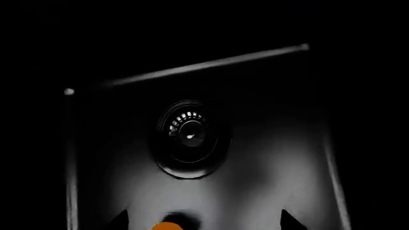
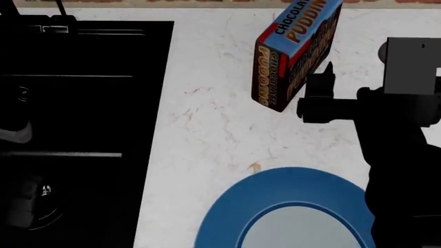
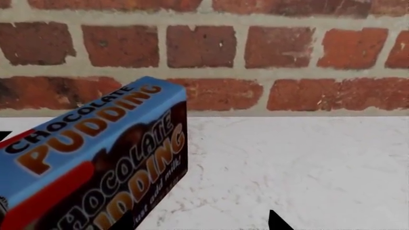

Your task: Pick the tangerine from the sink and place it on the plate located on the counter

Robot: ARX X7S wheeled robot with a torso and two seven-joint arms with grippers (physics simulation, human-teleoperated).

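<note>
The tangerine [image 1: 167,226] is a sliver of orange on the floor of the black sink [image 1: 268,158], near the round metal drain [image 1: 189,136]. My left gripper [image 1: 204,223] is open high above the basin floor, and the fruit appears between its two dark fingertips [image 1: 290,221], nearer one side. In the head view the sink [image 2: 82,103] is dark and the fruit can't be made out, but the left gripper shows faintly at the left edge. The blue-rimmed plate [image 2: 227,212] sits on the white counter [image 2: 206,129]. My right gripper [image 2: 325,77] hovers open and empty over the counter [image 3: 307,163].
A chocolate pudding box [image 2: 296,51] stands tilted on the counter just beside the right gripper, and fills one side of the right wrist view as the box [image 3: 96,158]. A brick wall [image 3: 211,48] backs the counter. The right arm [image 2: 399,155] overhangs the plate's right edge.
</note>
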